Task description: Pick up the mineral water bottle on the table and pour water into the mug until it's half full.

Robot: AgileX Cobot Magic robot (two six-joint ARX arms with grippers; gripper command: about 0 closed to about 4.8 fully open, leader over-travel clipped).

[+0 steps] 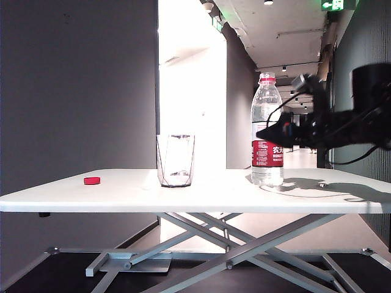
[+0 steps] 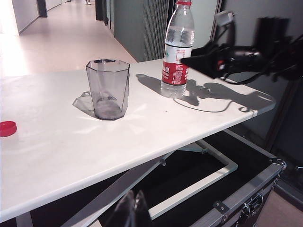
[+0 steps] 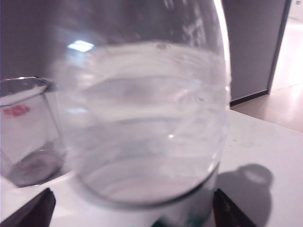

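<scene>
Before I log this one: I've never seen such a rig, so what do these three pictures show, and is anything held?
It is a two-armed robot at a white table. One picture is taken from a fixed camera facing the table; the other two from cameras on each wrist. On the table stand a tall clear plastic water bottle with its cap off, a clear faceted glass tumbler, apparently empty, and a small red disc. The right gripper is level with the bottle, jaws open either side of it. The left gripper sits higher than the table top. Nothing is held.
</scene>
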